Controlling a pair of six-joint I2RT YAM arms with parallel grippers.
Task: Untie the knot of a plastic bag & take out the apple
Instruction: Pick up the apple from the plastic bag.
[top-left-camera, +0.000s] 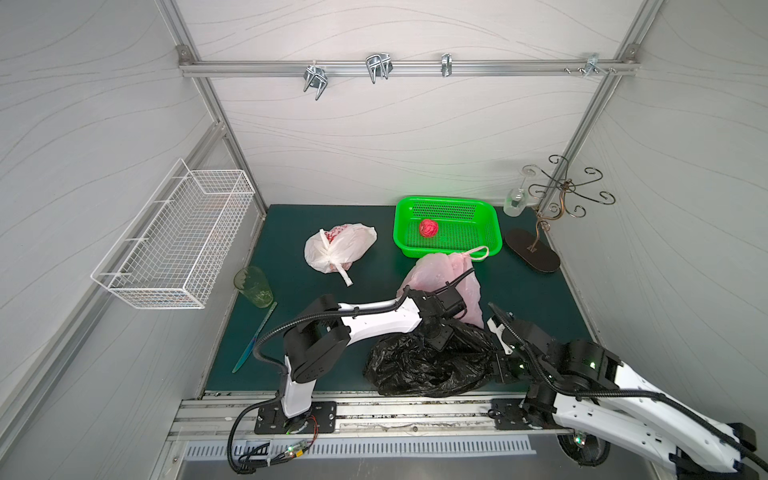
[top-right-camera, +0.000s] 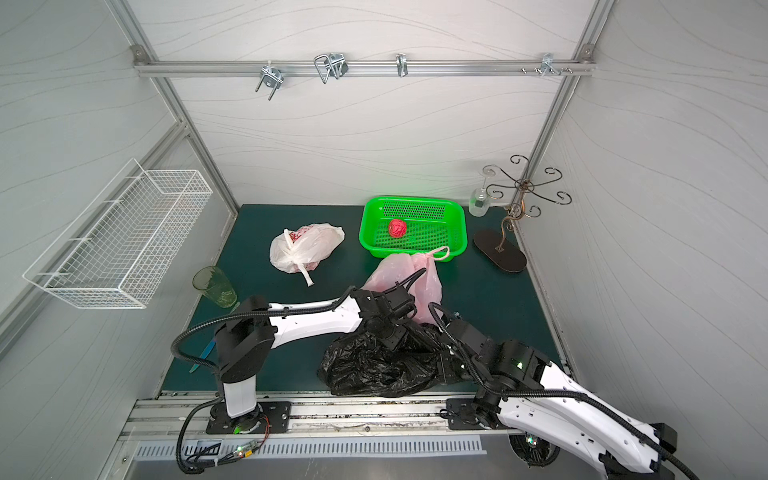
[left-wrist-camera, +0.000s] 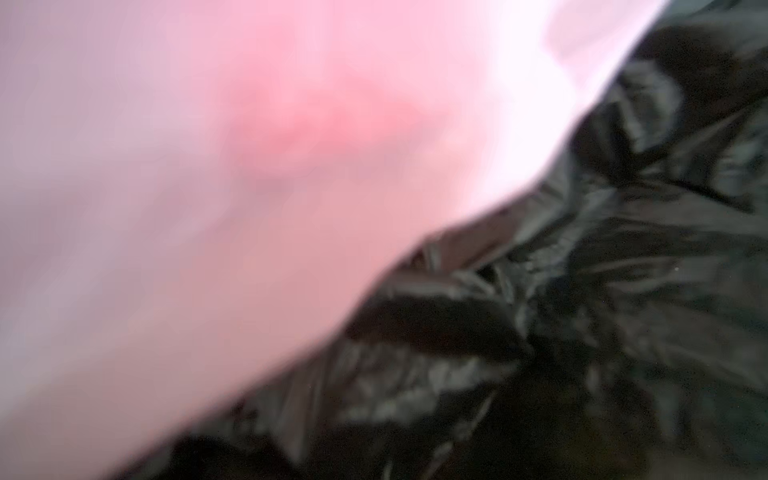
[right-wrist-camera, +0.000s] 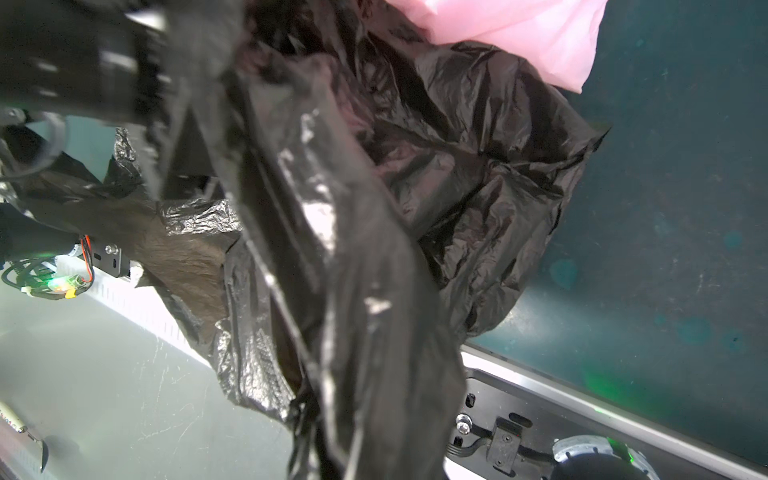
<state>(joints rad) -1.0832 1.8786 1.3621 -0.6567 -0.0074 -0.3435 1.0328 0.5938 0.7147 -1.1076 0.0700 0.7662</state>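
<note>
A crumpled black plastic bag (top-left-camera: 415, 365) (top-right-camera: 374, 370) lies at the table's front edge. I can make out no knot on it. My left gripper (top-left-camera: 434, 338) (top-right-camera: 390, 336) points down into the bag's top folds, with its fingers buried. The left wrist view is only a blur of black film (left-wrist-camera: 623, 291) and pink film. My right gripper (top-left-camera: 498, 368) (top-right-camera: 446, 368) is shut on the bag's right side, and stretched film (right-wrist-camera: 457, 166) fills the right wrist view. A red apple (top-left-camera: 429, 228) (top-right-camera: 397, 228) sits in the green basket (top-left-camera: 446, 201) (top-right-camera: 415, 199).
A pink bag (top-left-camera: 440, 274) with a tied handle lies just behind the black one, against the basket. A knotted white bag (top-left-camera: 336, 249) sits mid-table. A green cup (top-left-camera: 253, 286) and a knife (top-left-camera: 255, 336) are at the left edge, and a hook stand (top-left-camera: 536, 249) at the back right.
</note>
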